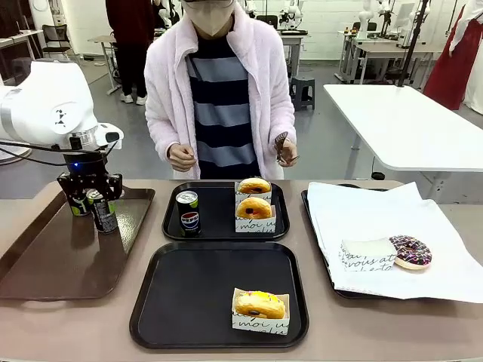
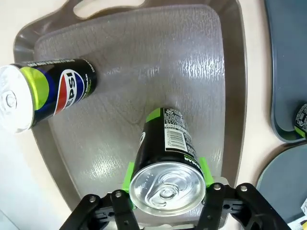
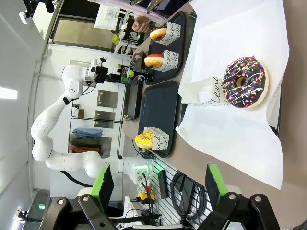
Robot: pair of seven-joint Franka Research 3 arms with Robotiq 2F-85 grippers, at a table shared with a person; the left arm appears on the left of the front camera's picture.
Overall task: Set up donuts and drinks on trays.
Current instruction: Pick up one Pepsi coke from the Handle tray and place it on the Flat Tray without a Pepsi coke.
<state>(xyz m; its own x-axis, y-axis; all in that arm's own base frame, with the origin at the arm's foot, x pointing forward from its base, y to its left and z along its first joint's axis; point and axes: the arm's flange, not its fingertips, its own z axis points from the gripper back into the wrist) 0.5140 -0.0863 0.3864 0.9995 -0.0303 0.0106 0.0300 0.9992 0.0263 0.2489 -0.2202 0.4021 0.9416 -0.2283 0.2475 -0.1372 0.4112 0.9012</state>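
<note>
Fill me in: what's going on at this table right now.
The left gripper has its jaws around a can on the brown tray, pads against its sides. A second can stands beside it. The far black tray holds a third can and two donuts, the near black tray one donut. A sprinkle donut lies on white paper at the right. The right gripper hangs open near that paper. A person stands at the far side holding what looks like tongs.

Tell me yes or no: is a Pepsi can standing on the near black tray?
No, the near black tray holds just a yellow-glazed donut; the Pepsi can stands on the far tray.
</note>
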